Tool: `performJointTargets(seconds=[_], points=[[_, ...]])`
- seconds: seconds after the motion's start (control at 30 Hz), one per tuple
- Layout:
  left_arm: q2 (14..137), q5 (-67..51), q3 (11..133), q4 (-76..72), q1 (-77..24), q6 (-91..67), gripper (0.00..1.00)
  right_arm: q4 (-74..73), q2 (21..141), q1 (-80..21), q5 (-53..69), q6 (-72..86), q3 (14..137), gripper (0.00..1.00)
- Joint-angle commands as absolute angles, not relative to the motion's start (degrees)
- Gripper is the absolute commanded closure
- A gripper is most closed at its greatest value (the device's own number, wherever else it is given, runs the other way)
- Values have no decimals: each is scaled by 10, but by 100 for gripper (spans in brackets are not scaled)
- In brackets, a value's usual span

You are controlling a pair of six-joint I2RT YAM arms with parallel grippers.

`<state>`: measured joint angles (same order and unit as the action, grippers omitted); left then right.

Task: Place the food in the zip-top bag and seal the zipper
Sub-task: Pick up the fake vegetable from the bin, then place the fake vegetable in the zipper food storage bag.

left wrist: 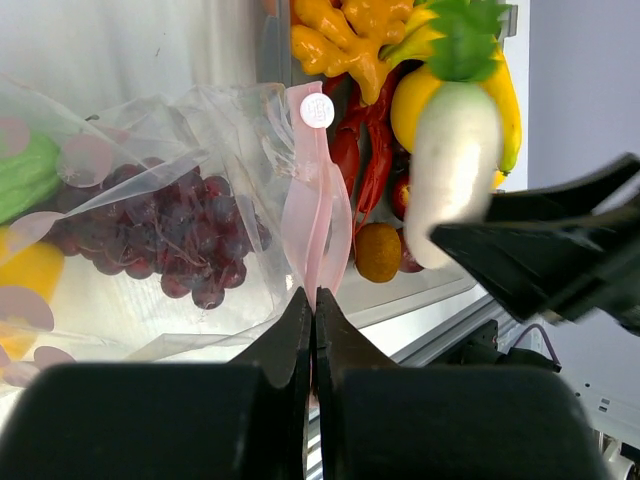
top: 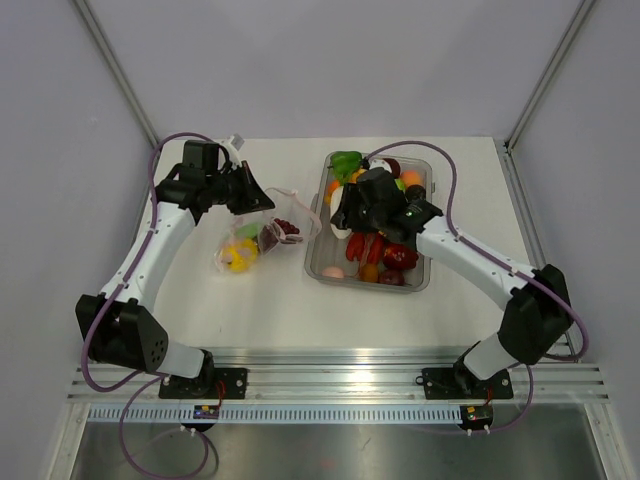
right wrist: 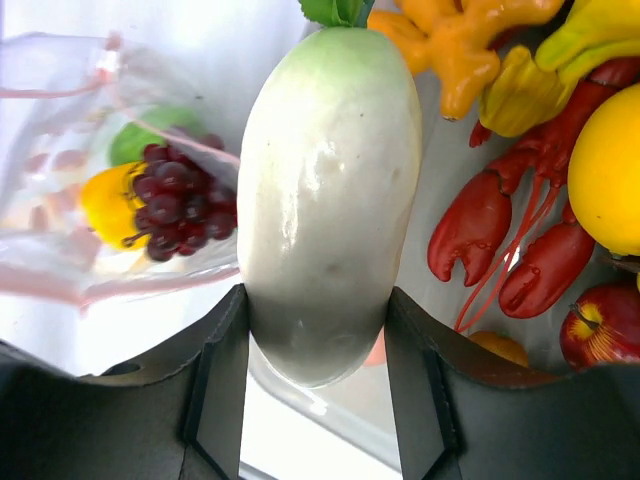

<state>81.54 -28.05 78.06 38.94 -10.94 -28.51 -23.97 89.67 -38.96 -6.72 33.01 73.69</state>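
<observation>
The clear zip-top bag [top: 258,238] lies left of the tray and holds purple grapes [left wrist: 170,235], a yellow piece [left wrist: 25,272] and a green piece [left wrist: 22,175]. My left gripper [left wrist: 312,305] is shut on the bag's pinkish zipper strip [left wrist: 318,215] and holds the mouth edge up; it also shows in the top view [top: 256,200]. My right gripper [right wrist: 315,350] is shut on a white radish with green leaves [right wrist: 330,190]. It holds the radish above the tray's left edge, near the bag's mouth [top: 345,212]. The radish also shows in the left wrist view [left wrist: 455,170].
The grey translucent tray [top: 322,272] at centre right holds several toy foods: a red lobster [right wrist: 500,235], an orange knobbly piece [right wrist: 455,45], a yellow fruit [right wrist: 610,180], a red apple [right wrist: 605,325] and a brown kiwi [left wrist: 378,252]. Enclosure walls stand left, right and behind.
</observation>
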Motion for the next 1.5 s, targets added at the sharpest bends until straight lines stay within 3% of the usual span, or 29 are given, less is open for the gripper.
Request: performJointTargets(seconds=[0.0,0.53,0.9,1.47], points=[[814,-309,799,366,-106,-281,100,-267,855,-387,-34,299,755,75],[817,-330,807,371,-106,-251,100,-414,918,-416,199,166,933,73],[824,-386,824,388,-109,-195,100,-477,925,-416,290,89,921,73],[751,-423,746,385,-134,-123,100,-587,1049,-414,307,34,1068,74]])
